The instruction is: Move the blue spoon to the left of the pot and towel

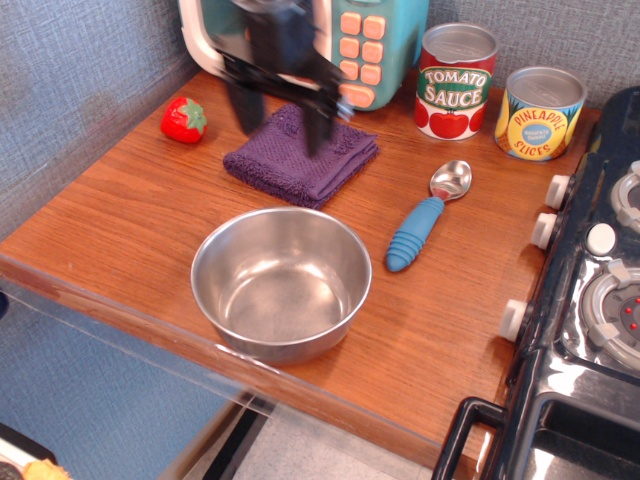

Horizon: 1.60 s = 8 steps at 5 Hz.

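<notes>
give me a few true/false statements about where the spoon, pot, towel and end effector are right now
1. The spoon lies to the right of the pot. True.
2. The end effector is shut on the spoon. False: it is open and empty, over the towel, apart from the spoon.
3. The spoon's silver bowl points toward the tomato sauce can. True.
4. The pot holds a strawberry. False: the pot is empty; the strawberry sits on the table to the left of the towel.
5. The towel lies in front of the pot, at the table edge. False: it lies behind the pot, toward the toy microwave.
</notes>
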Tool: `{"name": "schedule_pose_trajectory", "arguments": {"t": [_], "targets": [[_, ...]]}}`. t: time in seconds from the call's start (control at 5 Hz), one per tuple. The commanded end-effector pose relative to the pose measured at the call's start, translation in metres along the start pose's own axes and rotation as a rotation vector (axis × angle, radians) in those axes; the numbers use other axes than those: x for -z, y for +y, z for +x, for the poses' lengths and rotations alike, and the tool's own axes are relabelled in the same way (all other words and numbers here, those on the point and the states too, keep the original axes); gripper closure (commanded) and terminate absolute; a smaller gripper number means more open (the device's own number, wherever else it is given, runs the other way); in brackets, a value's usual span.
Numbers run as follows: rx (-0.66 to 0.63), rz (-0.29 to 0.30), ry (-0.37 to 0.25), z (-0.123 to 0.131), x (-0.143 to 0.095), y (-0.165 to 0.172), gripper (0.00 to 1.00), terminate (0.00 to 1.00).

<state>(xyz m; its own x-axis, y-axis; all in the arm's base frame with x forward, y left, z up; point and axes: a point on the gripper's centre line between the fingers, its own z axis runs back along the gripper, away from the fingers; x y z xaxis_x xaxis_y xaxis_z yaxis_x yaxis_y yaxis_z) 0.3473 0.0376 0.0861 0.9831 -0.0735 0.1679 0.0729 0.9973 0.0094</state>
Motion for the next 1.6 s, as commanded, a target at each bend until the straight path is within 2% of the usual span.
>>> {"name": "schedule_pose_trajectory", "arguments": {"t": [0.0,0.4,0.8,1.2,1.4], "targets": [[-0.019,-0.029,-0.040,0.033,0.023,-0.071,0.00,0.00],[-0.057,-0.023,-0.013,0.041,0.037,-0.105,0.00,0.00],[-0.106,0.021,0.029,0.034,0.054,-0.094,0.00,0.00],[-0.119,0.024,0.066,0.032,0.069,-0.088,0.00,0.00],[-0.124,0.024,0.072,0.030,0.073,-0.085,1.00,0.00]]}}
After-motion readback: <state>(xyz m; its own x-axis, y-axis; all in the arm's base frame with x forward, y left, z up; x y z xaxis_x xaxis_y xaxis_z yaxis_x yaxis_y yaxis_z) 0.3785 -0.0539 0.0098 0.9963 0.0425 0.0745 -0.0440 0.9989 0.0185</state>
